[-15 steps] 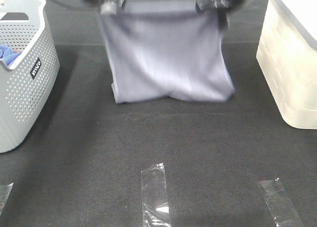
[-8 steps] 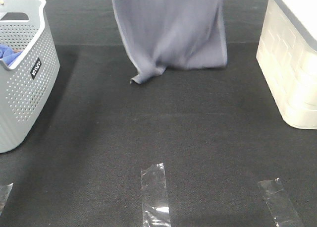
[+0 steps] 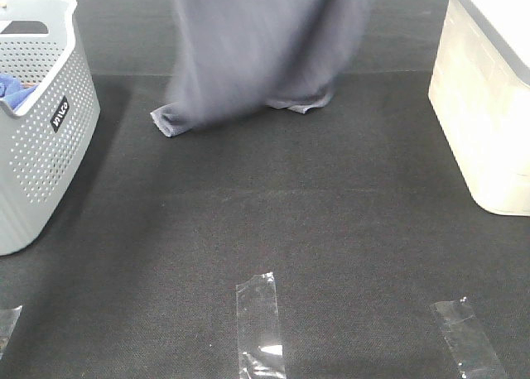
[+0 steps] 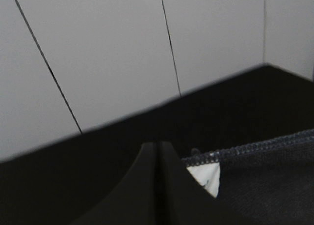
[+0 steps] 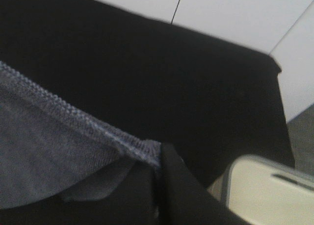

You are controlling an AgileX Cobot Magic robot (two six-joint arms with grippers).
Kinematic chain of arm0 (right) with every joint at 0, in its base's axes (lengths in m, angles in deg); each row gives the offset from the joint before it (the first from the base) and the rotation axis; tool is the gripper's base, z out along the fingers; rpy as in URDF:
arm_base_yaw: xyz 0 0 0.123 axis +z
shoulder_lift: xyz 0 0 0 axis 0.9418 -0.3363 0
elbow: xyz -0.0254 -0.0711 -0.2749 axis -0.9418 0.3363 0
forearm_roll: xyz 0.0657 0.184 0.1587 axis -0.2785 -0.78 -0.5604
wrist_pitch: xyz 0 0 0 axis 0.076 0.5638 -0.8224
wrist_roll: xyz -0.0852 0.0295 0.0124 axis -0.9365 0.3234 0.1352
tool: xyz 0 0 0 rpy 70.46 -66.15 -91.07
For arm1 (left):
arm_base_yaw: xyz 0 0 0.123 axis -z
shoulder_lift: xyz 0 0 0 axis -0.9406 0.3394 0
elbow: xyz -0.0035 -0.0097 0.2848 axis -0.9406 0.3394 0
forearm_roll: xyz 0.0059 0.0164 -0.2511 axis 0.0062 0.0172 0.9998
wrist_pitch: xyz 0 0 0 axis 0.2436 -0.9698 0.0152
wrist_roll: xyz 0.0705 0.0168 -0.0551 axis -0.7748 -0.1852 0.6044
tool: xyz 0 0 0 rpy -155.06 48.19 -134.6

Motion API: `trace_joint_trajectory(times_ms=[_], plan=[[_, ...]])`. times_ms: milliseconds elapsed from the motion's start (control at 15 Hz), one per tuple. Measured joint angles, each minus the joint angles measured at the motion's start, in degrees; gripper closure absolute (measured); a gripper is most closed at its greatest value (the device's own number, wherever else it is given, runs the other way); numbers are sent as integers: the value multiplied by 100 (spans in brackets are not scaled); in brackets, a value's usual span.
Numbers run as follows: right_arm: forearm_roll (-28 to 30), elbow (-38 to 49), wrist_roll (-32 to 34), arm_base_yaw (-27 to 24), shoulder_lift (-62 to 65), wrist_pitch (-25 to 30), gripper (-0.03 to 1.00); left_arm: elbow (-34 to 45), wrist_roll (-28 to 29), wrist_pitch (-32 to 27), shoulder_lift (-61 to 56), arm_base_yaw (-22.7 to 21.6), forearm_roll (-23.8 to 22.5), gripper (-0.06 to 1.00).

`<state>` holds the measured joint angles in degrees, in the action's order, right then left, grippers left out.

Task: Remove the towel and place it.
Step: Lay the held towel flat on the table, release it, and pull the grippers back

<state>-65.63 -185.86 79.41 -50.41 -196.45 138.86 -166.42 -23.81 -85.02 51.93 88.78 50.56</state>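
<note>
The left gripper has its two dark fingers pressed flat together, with only a thin line between them. Against the side of one finger lies the corner of the towel — dark grey, nubbly microfibre with a paler stitched hem along its edge, which runs up to the finger and goes out of sight behind it. A small white label is tucked at that corner, just beside the finger. Behind the gripper lies a black table surface, its far edge slanting across the picture, and beyond it a pale wall of flat panels divided by thin dark seams.
</note>
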Motion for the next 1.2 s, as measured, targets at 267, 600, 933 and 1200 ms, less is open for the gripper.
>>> trace_joint_trajectory(times_ms=[267,600,933,1200], plan=[[-390,613,-109,-40,0,1501,97,69,6,-3060,34,-6,1043,94],[-1014,1295,-206,-69,252,1616,97,413,92,-3741,-115,-80,1295,94],[-1484,3633,-206,-120,1352,1639,97,2876,115,-3741,-1358,338,1295,94],[-1965,5306,-206,-120,2315,1633,97,5031,309,-3741,-2510,848,1266,94]])
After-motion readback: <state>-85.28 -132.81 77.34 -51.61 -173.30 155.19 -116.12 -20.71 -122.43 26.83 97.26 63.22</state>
